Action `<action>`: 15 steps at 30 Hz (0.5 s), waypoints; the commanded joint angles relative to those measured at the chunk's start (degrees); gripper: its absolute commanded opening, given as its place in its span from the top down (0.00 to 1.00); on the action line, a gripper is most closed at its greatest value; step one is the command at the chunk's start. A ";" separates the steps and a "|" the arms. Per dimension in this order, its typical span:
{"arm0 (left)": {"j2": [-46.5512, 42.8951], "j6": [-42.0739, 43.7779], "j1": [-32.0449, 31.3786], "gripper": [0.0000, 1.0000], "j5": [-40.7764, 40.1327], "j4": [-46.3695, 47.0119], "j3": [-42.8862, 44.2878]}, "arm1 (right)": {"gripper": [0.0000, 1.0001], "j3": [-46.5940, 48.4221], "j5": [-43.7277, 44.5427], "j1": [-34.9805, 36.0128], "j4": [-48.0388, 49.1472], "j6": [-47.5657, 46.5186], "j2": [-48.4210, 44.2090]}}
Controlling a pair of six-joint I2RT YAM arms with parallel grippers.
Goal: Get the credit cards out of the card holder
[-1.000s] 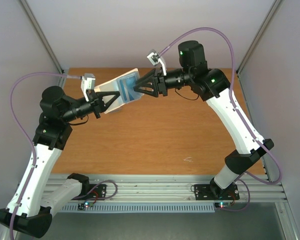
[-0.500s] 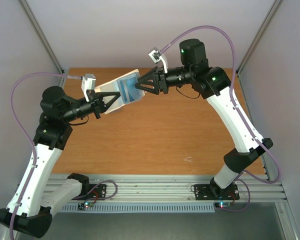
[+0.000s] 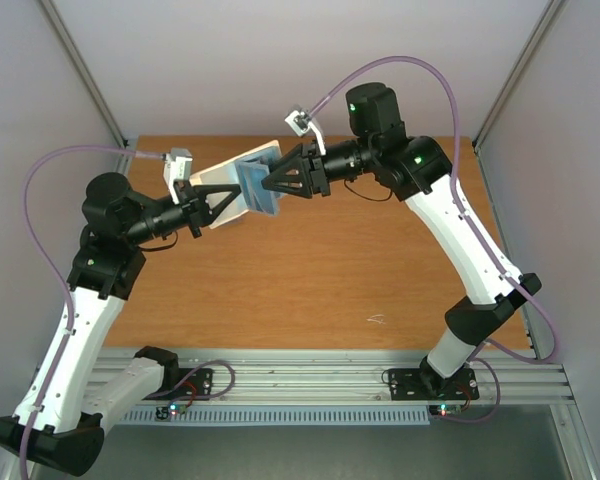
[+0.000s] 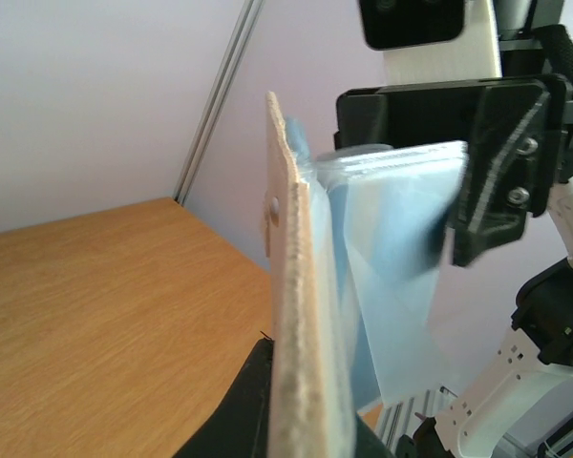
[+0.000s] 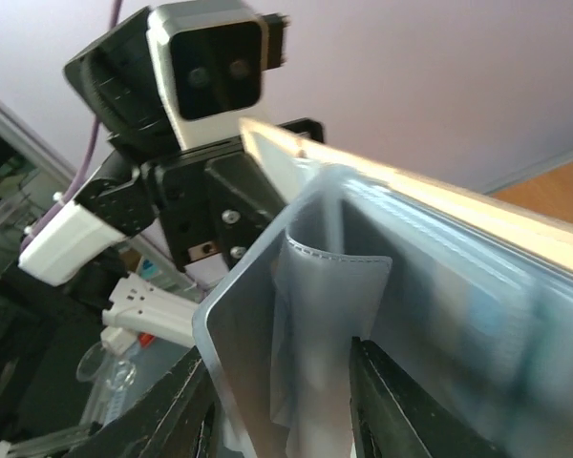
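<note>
Near edge: you have a grey metal rail [image 3: 310,385] with both arm bases bolted to it.
Surface: a brown wooden table [image 3: 310,270] runs from the rail to the far wall. A small white scrap [image 3: 377,320] lies on its near right part.
Left arm: the left gripper [image 3: 220,202] is pressed together on the near-left end of the card holder [image 3: 230,178] and holds it up off the table, on edge.
Holder: you see it over the far left of the table, partly folded open.
Cards: the credit cards [image 3: 253,182] show only as blue in the pockets, so you cannot tell one from another.
Right arm: the right gripper [image 3: 268,186] has its fingers spread, one on each side of the holder's free grey-blue flap. You cannot tell whether they touch it.
In the way: the right gripper's black fingers cover the holder's right end from above.
Room: pale lilac walls close in on the left, right and far sides, and purple cables [image 3: 405,58] loop over the arms.
</note>
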 commanded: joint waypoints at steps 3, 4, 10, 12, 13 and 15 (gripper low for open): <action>-0.81 0.18 -0.14 1.00 -0.97 3.14 -0.96 | 0.64 0.55 -2.62 1.57 -0.32 -1.80 -1.18; -0.88 0.18 -0.15 1.00 -0.98 3.15 -1.07 | 0.64 0.19 -2.18 1.66 0.01 -1.53 -1.37; -1.02 -0.15 -0.09 1.00 -1.07 3.34 -1.34 | 0.64 -0.77 8.42 4.79 0.86 -1.57 -1.59; -1.07 -0.13 -0.15 1.00 -0.93 3.41 -1.42 | 0.65 -1.37 11.54 4.98 1.58 -1.06 -1.76; -1.15 -0.09 -0.07 1.00 -0.90 3.46 -1.49 | 0.67 -1.94 12.54 5.01 2.21 -0.91 -2.04; -1.29 -0.26 -0.08 1.00 -0.82 3.55 -1.78 | 0.70 -3.02 13.08 4.95 3.61 -0.23 -2.46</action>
